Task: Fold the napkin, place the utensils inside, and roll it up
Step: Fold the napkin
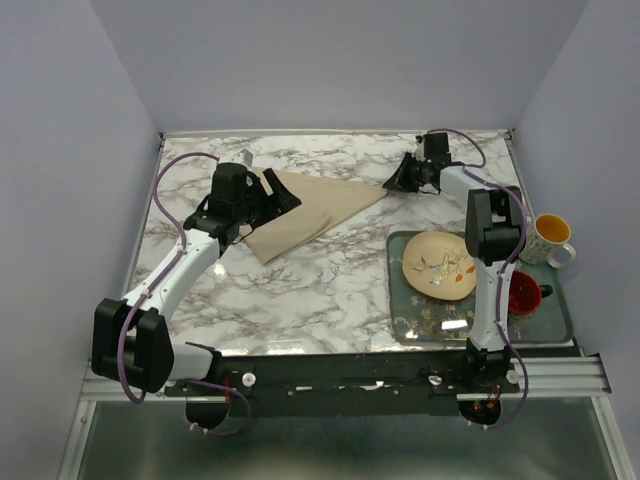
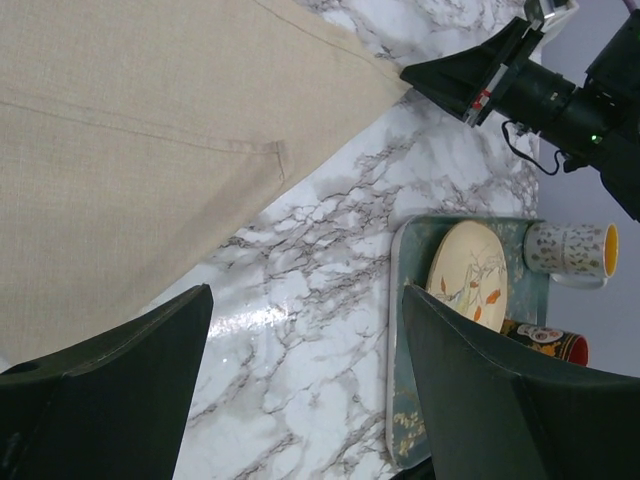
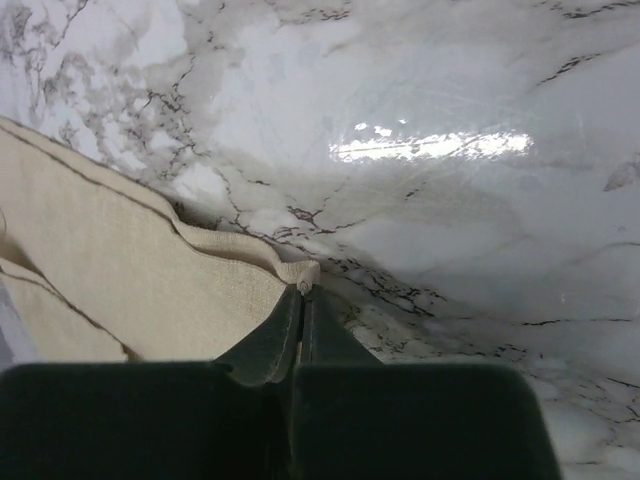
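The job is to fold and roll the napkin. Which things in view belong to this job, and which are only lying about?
Job: napkin, folded to a triangle; right gripper, shut on its corner; left gripper, open, near it.
Lying about: tray, plate, yellow-lined mug, red cup.

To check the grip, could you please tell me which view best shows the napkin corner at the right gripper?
The right wrist view: close up, the right gripper is shut on a corner of the napkin. The top view shows it small and far off; the left wrist view, side-on near its top edge.
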Robot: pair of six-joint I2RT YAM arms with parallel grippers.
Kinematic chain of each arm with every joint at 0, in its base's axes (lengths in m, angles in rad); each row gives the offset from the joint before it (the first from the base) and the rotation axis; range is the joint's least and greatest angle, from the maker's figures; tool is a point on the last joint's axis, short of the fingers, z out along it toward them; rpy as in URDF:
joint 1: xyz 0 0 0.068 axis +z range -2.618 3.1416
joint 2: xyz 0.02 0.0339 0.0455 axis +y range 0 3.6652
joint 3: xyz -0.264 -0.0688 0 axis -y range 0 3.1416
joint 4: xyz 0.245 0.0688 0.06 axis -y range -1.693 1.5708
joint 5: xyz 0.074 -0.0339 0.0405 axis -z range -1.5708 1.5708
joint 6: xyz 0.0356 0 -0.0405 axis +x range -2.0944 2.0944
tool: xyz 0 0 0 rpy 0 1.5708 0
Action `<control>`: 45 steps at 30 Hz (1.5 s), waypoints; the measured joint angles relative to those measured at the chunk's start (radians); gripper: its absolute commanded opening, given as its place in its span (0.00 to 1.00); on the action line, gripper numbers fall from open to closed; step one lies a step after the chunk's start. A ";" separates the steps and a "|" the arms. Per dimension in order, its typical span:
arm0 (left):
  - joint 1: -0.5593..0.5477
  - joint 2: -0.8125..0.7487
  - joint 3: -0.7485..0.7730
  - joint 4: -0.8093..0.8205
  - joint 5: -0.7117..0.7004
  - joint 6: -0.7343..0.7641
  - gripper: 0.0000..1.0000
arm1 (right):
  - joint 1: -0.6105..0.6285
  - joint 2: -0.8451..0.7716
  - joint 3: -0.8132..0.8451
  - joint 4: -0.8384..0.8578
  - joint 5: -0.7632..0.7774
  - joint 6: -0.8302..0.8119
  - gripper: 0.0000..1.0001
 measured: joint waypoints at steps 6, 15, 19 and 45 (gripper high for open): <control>0.027 -0.042 -0.081 0.006 -0.041 -0.046 0.83 | 0.006 -0.067 -0.029 -0.001 -0.043 -0.001 0.01; 0.122 -0.121 -0.203 -0.010 -0.120 -0.115 0.83 | 0.156 -0.362 -0.159 0.082 -0.087 0.037 0.01; 0.151 -0.143 -0.232 -0.014 -0.140 -0.118 0.83 | 0.241 -0.425 -0.211 0.099 -0.101 0.044 0.01; 0.228 -0.181 -0.325 -0.088 -0.232 -0.116 0.84 | 0.568 -0.367 -0.151 0.103 -0.037 0.124 0.01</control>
